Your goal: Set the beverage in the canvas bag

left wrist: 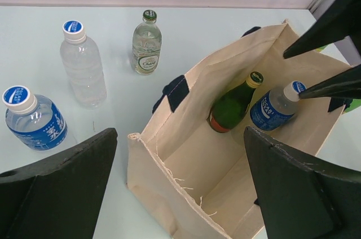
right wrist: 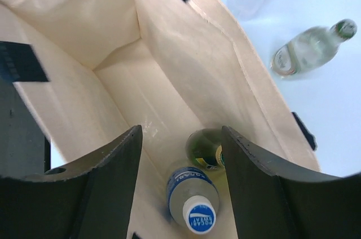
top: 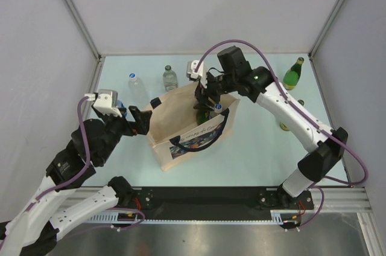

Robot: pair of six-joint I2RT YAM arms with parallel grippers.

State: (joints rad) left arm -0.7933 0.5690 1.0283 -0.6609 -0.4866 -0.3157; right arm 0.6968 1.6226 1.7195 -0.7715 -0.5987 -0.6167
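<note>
our right gripper [right wrist: 180,132] hangs over the canvas bag [left wrist: 186,154], fingers spread, gripping nothing. directly below it, inside the bag, the blue-labelled beverage bottle [left wrist: 276,108] sits just beside a green glass bottle [left wrist: 231,106]. our left gripper [left wrist: 180,132] gapes empty, the bag's mouth just ahead.

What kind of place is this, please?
Probably a lab robot cell: plain panel walls, a left arm and right arm bolted to a rail, and a pale table with bottles and a canvas bag.

White arms [top: 295,120], black joints [top: 319,159], purple cables [top: 241,43]
</note>
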